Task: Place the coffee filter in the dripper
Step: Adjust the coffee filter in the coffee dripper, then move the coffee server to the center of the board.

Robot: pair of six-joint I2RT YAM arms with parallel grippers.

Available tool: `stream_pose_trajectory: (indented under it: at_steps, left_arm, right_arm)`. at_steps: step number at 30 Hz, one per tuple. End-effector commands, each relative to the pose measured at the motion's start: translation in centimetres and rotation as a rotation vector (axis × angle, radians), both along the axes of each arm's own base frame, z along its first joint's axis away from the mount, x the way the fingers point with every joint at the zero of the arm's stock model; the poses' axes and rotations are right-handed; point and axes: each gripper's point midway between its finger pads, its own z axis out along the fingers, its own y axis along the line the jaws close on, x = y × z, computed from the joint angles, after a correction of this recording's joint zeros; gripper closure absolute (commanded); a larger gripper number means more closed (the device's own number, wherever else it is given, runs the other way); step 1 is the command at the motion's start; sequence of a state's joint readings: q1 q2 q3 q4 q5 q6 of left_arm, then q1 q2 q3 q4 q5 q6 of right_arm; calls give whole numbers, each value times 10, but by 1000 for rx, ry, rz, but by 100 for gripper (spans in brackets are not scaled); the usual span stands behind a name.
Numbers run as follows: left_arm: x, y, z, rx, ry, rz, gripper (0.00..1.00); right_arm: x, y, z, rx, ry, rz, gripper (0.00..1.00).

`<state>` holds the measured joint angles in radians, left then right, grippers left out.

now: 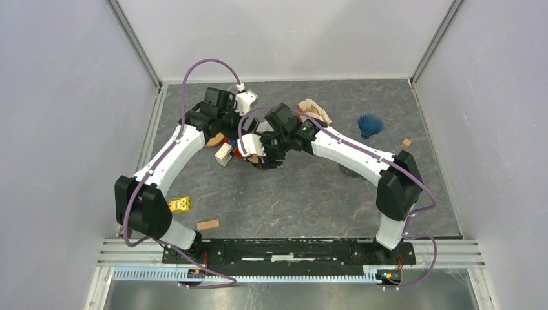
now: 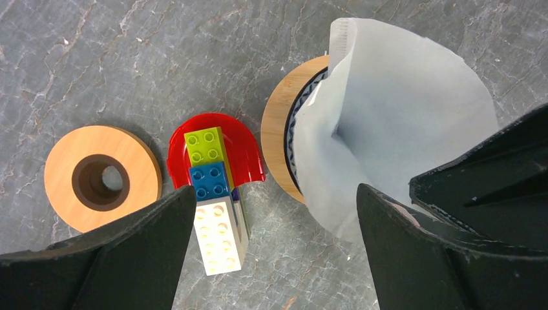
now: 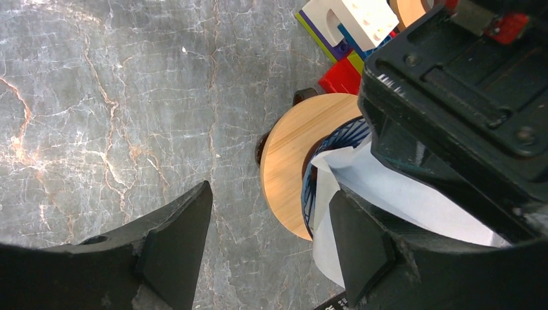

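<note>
Left wrist view has the coffee filter standing loosely in the dripper mid-way across the table. The left gripper and right gripper flank it, fingers apart, seemingly to settle it deeper.

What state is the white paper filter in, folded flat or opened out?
Opened out: the white paper filter gapes as a cone on the wooden-rimmed dripper.

This is a robot test cell in a lab. Two white-and-black robot arms are bolted to a metal rail at the bottom of the frame. A grey stone-patterned table is boxed in by plain white walls and metal posts, and toy blocks lie scattered mid-frame.
</note>
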<state>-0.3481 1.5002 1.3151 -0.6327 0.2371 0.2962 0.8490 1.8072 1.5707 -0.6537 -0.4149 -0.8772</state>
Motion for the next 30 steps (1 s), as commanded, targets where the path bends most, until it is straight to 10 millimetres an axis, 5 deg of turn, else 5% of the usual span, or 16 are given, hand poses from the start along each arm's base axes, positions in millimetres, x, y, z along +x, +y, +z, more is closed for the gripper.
stream_pose_trajectory:
  at_steps: [1, 14, 30]
  left_arm:
    - [4, 4, 5, -6, -38, 16, 0]
    - [7, 8, -14, 42, -25, 9, 0]
    - [15, 4, 16, 19, -87, -5, 0]
  right_arm:
    - [-11, 2, 10, 28, 4, 37, 28]
    - [-5, -11, -11, -44, -2, 25, 31]
    - [7, -5, 42, 98, -26, -46, 17]
